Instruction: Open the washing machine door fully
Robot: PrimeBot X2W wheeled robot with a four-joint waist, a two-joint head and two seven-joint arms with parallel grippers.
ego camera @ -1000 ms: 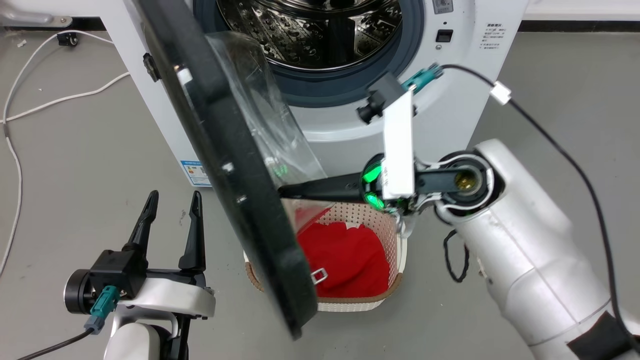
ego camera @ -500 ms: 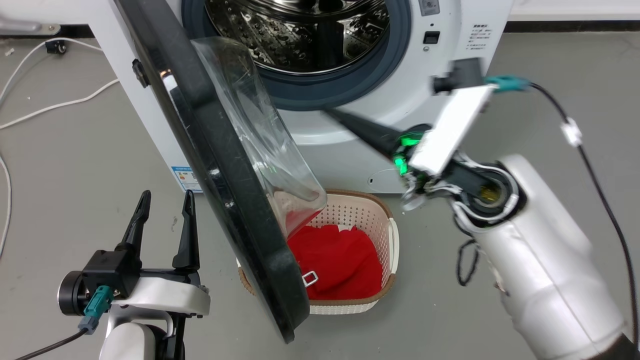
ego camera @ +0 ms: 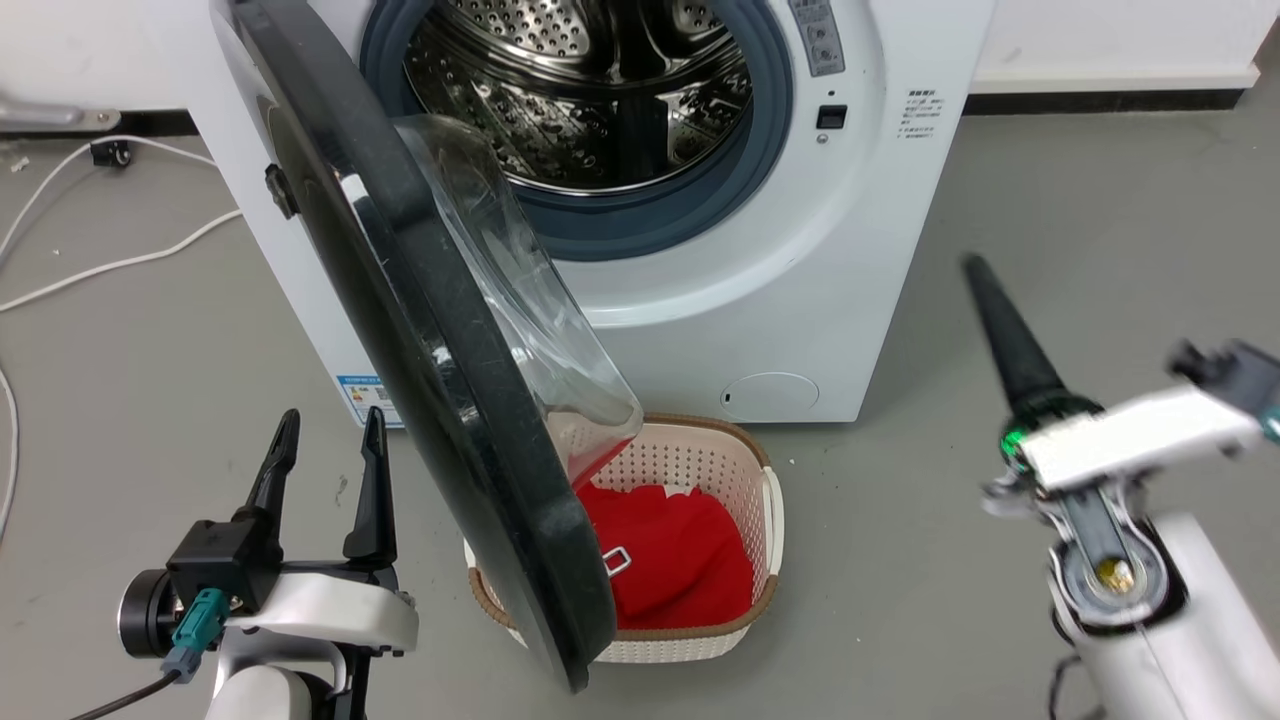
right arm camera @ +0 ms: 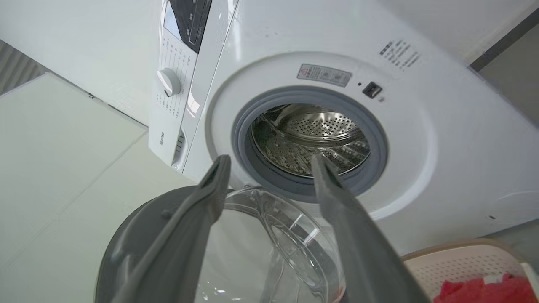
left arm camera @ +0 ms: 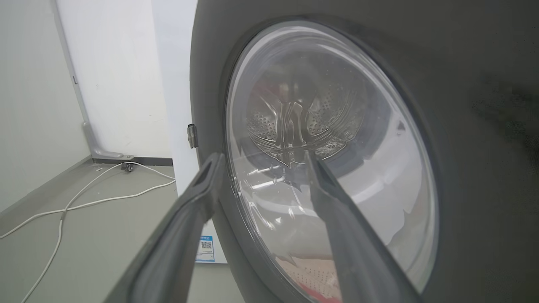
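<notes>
Holding red cloth (ego camera: 680, 565): basket (ego camera: 773, 510) near door (ego camera: 450, 400)

Brightly and evenly lit, with only faint soft shadow on the floor (ego camera: 150, 400) under the left gripper (ego camera: 332, 414). Sharp around it in the head view, motion-smeared at the right gripper (ego camera: 978, 280). Pale glare streaks on the glossy rim of the washing machine door (ego camera: 450, 400) just right of the left gripper; sparkle in the steel drum (ego camera: 600, 90) beyond. Hazy and low in contrast in the left wrist view, fingers (left arm camera: 181, 235) soft, reflections in the glass (left arm camera: 328, 126) past their tips. Slightly soft in the right wrist view, stretched toward the edges.
</notes>
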